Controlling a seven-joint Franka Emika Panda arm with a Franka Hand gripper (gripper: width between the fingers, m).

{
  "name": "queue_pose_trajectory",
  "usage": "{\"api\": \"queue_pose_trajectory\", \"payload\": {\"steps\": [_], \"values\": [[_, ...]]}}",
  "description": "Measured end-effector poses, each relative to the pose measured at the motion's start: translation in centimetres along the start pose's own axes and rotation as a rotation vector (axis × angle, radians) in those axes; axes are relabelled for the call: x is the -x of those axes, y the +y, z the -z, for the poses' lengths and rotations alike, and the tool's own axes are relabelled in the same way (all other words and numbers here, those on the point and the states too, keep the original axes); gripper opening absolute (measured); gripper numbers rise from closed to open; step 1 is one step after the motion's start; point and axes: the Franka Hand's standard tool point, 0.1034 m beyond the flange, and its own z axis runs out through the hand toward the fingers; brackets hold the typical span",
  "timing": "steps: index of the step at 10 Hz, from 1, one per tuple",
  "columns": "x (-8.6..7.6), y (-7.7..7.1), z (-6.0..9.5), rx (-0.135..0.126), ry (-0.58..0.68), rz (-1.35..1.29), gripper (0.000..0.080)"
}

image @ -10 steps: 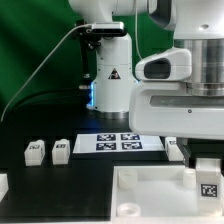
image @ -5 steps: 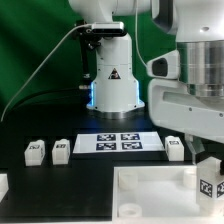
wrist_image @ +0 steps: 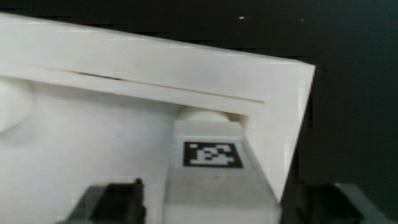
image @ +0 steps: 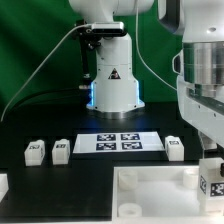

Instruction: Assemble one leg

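One leg (image: 212, 185), a white block with a black-and-white tag, stands upright at the corner of the large white tray-like piece (image: 150, 178) on the exterior view's right. My gripper (image: 210, 160) hangs directly over it. In the wrist view the leg (wrist_image: 214, 155) runs between my two dark fingers (wrist_image: 116, 205). The gripper (wrist_image: 228, 206) is closed on the leg and holds it. The tray's white corner and the black table fill the rest of that view.
Two more legs (image: 35, 151) (image: 60, 150) stand at the exterior view's left and one (image: 175, 148) at its right. The marker board (image: 120, 142) lies before the robot base (image: 110, 80). A white part (image: 3, 185) shows at the left edge.
My arm and hand have shifted toward the exterior view's right. The leg at the tray's corner shows slightly further right too.
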Motion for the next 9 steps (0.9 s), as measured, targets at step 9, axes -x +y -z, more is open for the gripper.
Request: {"api": "queue_pose_trajectory", "payload": {"steps": [9], "values": [[0.3,0.6,-0.7,0.000,0.023,1.081,0.0648]]}}
